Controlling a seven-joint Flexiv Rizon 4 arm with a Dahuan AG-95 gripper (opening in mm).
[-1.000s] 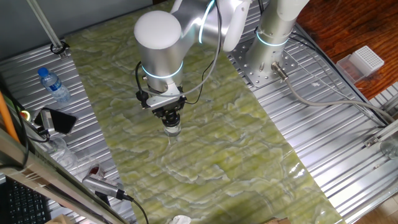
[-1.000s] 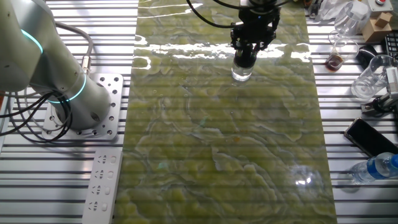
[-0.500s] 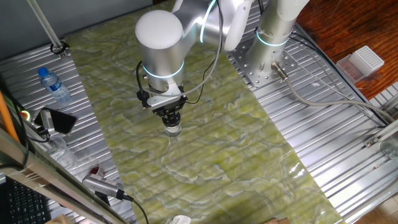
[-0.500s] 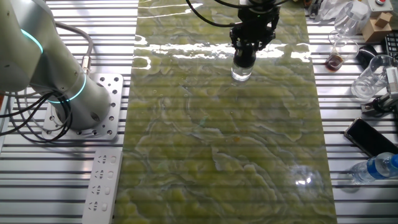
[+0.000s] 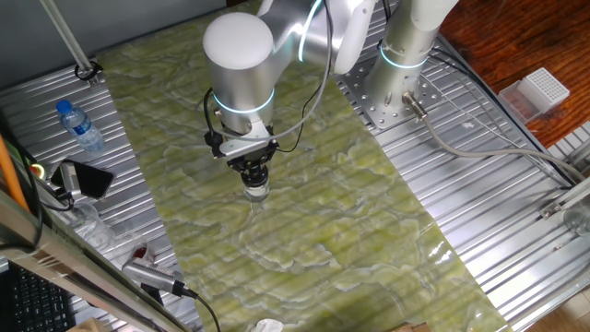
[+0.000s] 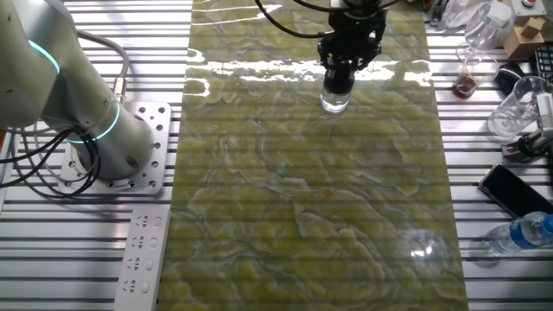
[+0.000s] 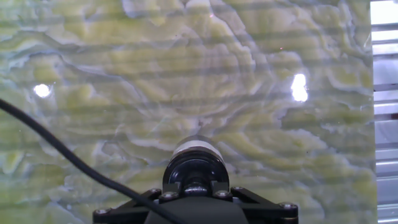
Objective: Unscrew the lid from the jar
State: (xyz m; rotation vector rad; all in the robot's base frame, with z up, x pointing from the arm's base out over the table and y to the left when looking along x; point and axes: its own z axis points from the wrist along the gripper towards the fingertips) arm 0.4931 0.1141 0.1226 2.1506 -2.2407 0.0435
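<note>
The small clear glass jar (image 5: 257,193) stands upright on the green marbled mat (image 5: 341,221); in the other fixed view it (image 6: 334,104) is near the mat's far end. Its black lid (image 7: 195,168) shows in the hand view, with the glass body (image 7: 196,147) just beyond it. My gripper (image 5: 254,178) comes straight down onto the jar's top and is shut on the lid; it also shows in the other fixed view (image 6: 338,84). The lid shows below the fingers in both fixed views.
A water bottle with a blue cap (image 5: 81,127) and a phone (image 5: 88,180) lie on the metal table left of the mat. Glasses (image 6: 510,112) stand at the table's side. A second arm's base (image 5: 406,55) and a power strip (image 6: 143,250) flank the mat.
My wrist has shifted very slightly while staying shut on the lid. The jar stays at about the same spot on the mat.
</note>
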